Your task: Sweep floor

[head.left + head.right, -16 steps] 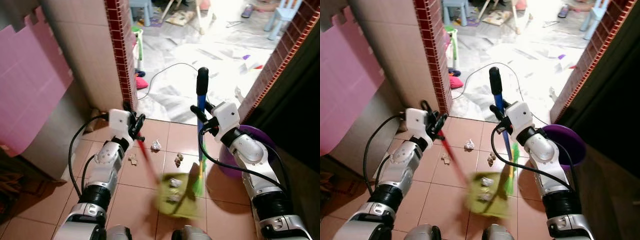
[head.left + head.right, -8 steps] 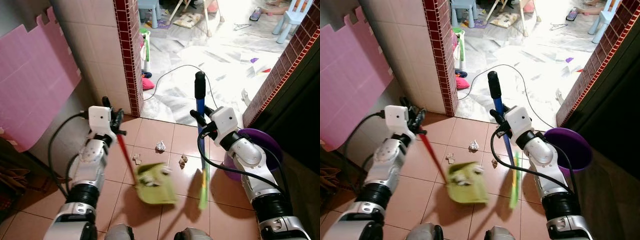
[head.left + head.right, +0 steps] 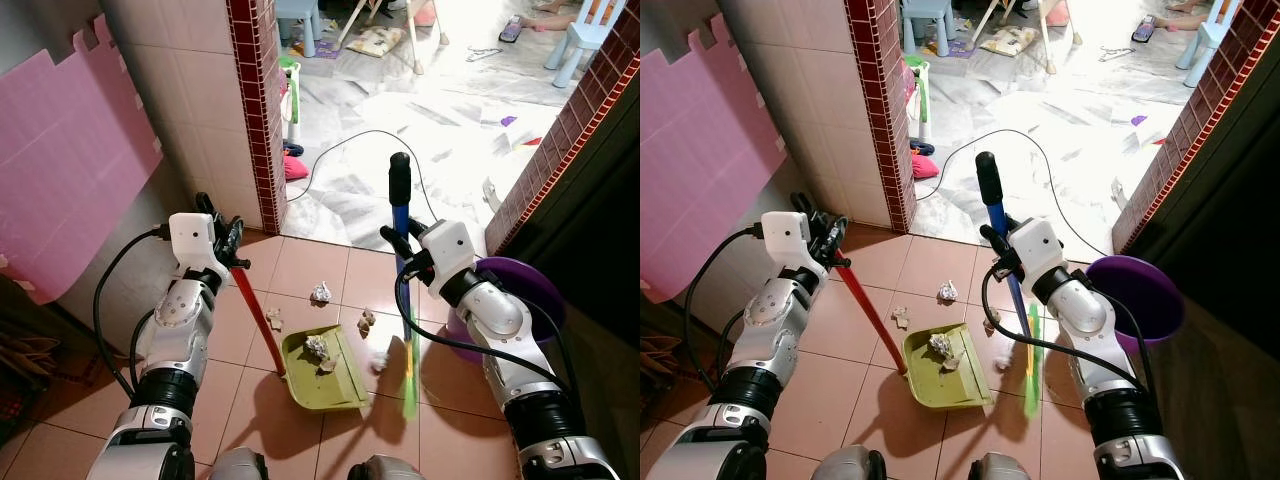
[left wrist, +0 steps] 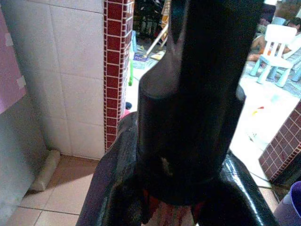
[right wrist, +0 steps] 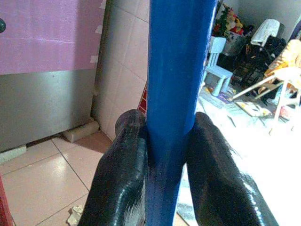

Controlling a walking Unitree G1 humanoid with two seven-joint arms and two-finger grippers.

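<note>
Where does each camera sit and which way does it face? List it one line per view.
Left eye and right eye: on the head, looking down at the dustpan and both arms.
Left wrist: along the left gripper, shut on the red handle.
Right wrist: along the right gripper, shut on the blue broom handle.
Shared: the red brick pillar shows in the eye views too.

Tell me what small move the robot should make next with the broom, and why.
Probably a short stroke of the broom in the right hand toward the dustpan held by the left hand: a paper scrap lies right beside the pan's side, with others farther off.
</note>
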